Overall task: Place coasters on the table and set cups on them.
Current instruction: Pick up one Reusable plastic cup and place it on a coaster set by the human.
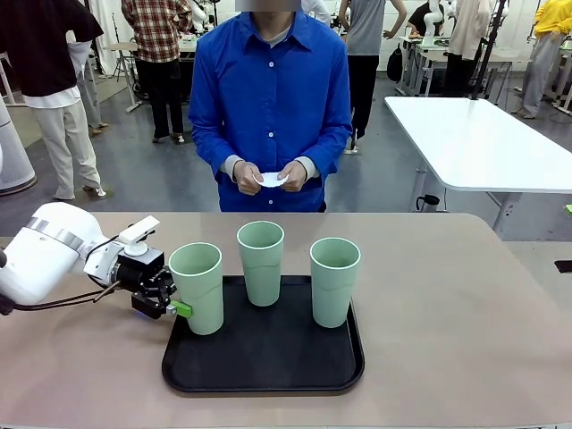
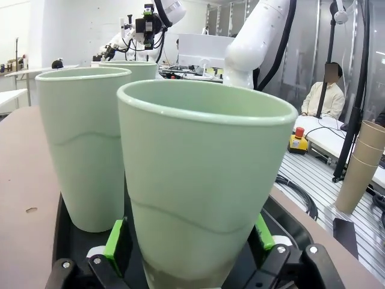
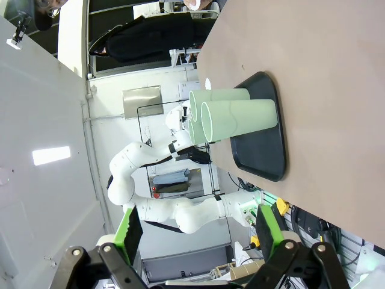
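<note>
Three mint-green cups stand on a black tray [image 1: 268, 371] on the table [image 1: 447, 304]: left [image 1: 197, 286], middle [image 1: 260, 261] and right [image 1: 334, 280]. My left gripper [image 1: 183, 307] is open, its green-padded fingers straddling the lower part of the left cup [image 2: 201, 180], which still stands on the tray. In the left wrist view a second cup [image 2: 84, 156] stands just behind it. Across the table, a person in a blue shirt holds a white coaster [image 1: 270, 180] in both hands. My right gripper [image 3: 198, 235] is open and holds nothing, far from the cups [image 3: 237, 120].
The tray [image 3: 264, 156] sits near the table's front middle, with bare tabletop to its right and behind it. A white table [image 1: 483, 143] stands off to the back right. Other people stand farther back in the room.
</note>
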Tool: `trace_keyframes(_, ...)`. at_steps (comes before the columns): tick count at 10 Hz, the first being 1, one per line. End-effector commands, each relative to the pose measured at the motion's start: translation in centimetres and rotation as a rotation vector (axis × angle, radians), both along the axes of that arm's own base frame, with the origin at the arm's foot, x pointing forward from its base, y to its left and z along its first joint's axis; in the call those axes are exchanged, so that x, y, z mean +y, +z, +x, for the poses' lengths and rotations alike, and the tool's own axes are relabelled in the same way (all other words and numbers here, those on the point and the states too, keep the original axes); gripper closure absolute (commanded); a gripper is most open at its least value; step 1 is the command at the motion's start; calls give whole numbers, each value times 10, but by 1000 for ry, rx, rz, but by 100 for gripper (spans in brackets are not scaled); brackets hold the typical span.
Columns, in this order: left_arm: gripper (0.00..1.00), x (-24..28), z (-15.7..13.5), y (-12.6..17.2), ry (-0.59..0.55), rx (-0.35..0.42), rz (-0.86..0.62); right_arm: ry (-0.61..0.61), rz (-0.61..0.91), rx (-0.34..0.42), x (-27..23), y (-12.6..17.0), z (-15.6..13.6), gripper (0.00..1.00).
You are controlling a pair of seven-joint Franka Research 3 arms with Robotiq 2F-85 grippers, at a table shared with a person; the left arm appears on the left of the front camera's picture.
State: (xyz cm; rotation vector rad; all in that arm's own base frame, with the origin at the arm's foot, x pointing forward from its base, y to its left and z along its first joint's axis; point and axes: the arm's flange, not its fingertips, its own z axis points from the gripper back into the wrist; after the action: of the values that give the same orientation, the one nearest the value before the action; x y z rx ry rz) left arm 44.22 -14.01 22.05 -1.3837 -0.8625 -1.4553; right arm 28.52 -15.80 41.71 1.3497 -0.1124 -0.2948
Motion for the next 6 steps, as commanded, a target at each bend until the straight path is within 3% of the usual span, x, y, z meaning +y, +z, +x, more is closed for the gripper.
trace_keyframes(1, 0, -1, 4, -5, -18, -28, 7, -12, 14, -9, 0, 0, 2, 0)
trace_keyframes(4, 87, 0, 4, -3, -28, -26, 0, -12, 14, -9, 0, 0, 2, 0)
trace_keyframes(5, 100, 0, 4, -3, -32, -24, 1, -12, 14, -9, 0, 0, 2, 0)
trace_keyframes(6, 100, 1, 4, -3, -37, -22, 4, -12, 14, -9, 0, 0, 2, 0)
